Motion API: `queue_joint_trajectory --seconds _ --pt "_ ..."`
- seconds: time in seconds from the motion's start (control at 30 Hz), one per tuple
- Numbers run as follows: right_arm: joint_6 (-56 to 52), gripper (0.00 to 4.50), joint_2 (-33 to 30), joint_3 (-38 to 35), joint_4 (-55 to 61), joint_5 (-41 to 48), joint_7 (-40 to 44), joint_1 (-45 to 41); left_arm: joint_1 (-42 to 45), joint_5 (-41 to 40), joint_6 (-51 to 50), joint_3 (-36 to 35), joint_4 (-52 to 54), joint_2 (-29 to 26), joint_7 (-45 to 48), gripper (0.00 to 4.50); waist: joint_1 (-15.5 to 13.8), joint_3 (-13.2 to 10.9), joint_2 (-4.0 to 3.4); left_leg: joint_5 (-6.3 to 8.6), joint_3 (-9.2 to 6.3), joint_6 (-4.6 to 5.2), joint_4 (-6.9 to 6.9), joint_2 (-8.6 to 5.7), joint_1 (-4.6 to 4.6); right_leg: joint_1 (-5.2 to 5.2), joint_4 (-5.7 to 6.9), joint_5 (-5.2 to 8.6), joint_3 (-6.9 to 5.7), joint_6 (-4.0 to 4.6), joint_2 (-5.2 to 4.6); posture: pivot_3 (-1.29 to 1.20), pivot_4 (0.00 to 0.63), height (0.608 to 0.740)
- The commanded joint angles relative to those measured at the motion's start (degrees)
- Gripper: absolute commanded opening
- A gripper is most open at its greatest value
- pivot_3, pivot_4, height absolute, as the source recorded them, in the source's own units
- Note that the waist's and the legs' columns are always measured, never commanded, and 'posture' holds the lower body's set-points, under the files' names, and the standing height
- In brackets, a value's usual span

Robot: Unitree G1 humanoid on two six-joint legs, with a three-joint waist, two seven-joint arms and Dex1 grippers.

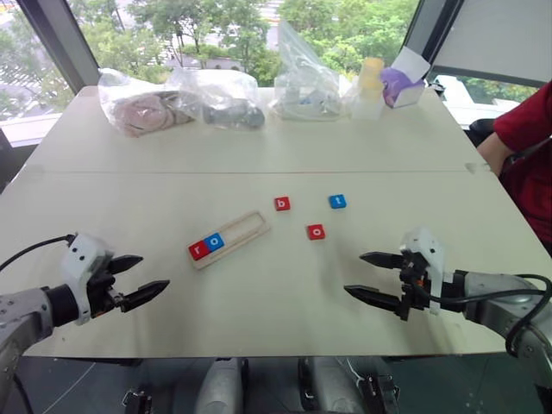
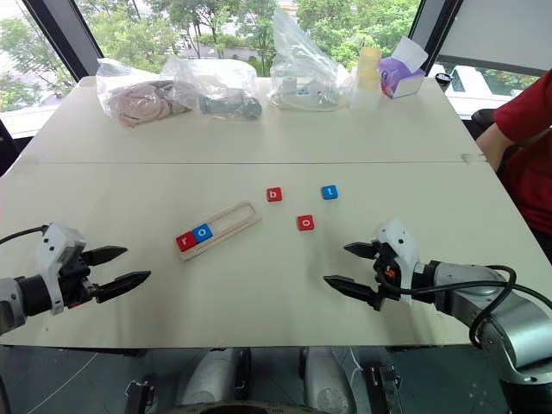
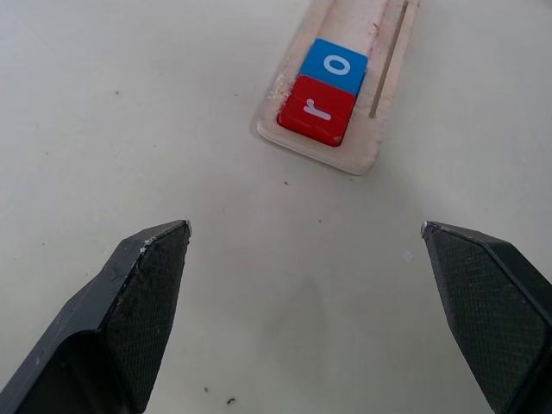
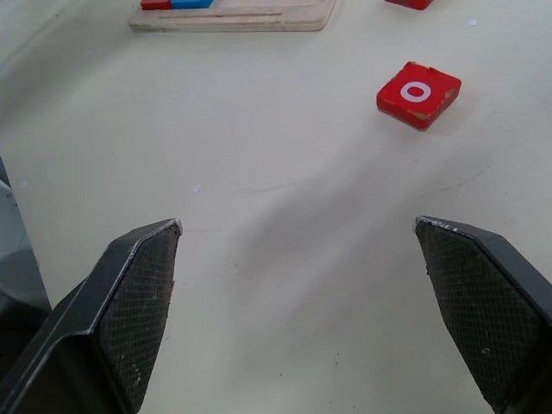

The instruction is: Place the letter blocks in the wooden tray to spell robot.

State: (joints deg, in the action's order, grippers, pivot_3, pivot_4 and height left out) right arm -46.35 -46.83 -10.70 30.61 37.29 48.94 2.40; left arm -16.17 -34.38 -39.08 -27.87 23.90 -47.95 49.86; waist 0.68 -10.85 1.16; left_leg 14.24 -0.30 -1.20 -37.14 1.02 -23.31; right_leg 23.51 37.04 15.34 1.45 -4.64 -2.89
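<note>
I've got the big pale bench [image 1: 259, 293] under both arms, and the far edge is cluttered with clear plastic bags [image 1: 181, 99], a small bottle [image 1: 369, 86] and a tissue box [image 1: 404, 84]. A person's red sleeve [image 1: 528, 121] pokes in on the right side, well beyond my right claw.

Both claws hang just over the bench with nothing in them. Left claw [image 1: 136, 279] is spread about as wide as it goes, tips aimed in toward the middle. Right claw [image 1: 371, 276] is the same deal, wide open, pointing back at the left one.

The wooden tray [image 1: 241, 231] lies at a slant ahead of the left claw and a bit toward the right one, well apart from both. In its near end, the end closest to my left claw, the red r [image 1: 197, 250] and blue o [image 1: 215, 242] blocks sit touching each other.

The other three blocks are loose on the bench. Red o [image 1: 316, 231] lies ahead of the right claw, toward the tray. Red b [image 1: 282, 203] and blue t [image 1: 337, 201] are a little farther out from it.
</note>
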Motion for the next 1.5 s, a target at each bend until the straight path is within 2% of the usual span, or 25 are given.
queue_joint_trajectory --seconds 0.03,0.57,0.77,0.9,1.17,1.5 --pt "0.5 4.47 -0.7 -0.1 -0.1 0.5 0.5 -0.8 -0.3 -0.3 0.8 -2.1 1.8 0.1 -0.5 4.50 -0.1 0.0 0.00 0.00 0.00 0.00 0.00 0.00 0.00 0.00 0.00 0.00 0.00 0.00 0.00 0.00 0.150 0.740" --pt "2.7 4.47 0.3 2.6 -2.0 -1.7 -0.5 -2.5 0.2 0.0 0.0 -1.0 1.6 -0.1 -2.0 4.50 0.0 0.0 0.00 0.00 0.01 0.00 0.00 -0.01 0.00 0.01 0.00 0.00 0.00 0.00 0.01 0.00 0.150 0.740" --pt "4.1 4.47 -0.2 4.0 -4.2 -3.4 0.4 -5.0 2.6 3.6 2.7 1.0 -0.5 -2.2 -1.5 4.50 0.0 0.0 0.00 0.00 0.00 0.00 0.00 -0.01 0.00 0.01 0.00 0.00 0.00 0.00 0.02 0.00 0.150 0.740" --pt "2.7 4.47 0.7 4.6 -3.9 -2.0 0.0 -8.1 5.4 5.8 5.2 4.6 -2.2 -3.3 0.1 4.50 0.0 0.0 -0.01 0.00 0.02 0.00 -0.01 -0.02 0.00 0.01 0.01 0.00 0.00 0.01 0.02 0.00 0.150 0.740" --pt "-1.3 4.47 9.4 11.0 7.2 1.4 -7.8 -5.9 14.2 12.4 11.9 16.5 -8.9 -2.2 1.8 4.50 0.0 0.0 -0.01 0.00 -0.03 0.00 0.07 -0.01 -0.06 0.07 0.04 -0.01 -0.02 -0.01 0.07 0.00 0.150 0.740" --pt "0.3 4.47 10.5 17.4 10.3 -1.0 -10.3 -4.0 23.4 18.8 17.4 26.3 -17.3 2.6 1.3 4.50 0.0 0.0 0.01 0.00 -0.03 0.00 -0.01 -0.04 -0.05 0.04 0.05 -0.02 -0.03 -0.03 0.10 0.00 0.150 0.740"
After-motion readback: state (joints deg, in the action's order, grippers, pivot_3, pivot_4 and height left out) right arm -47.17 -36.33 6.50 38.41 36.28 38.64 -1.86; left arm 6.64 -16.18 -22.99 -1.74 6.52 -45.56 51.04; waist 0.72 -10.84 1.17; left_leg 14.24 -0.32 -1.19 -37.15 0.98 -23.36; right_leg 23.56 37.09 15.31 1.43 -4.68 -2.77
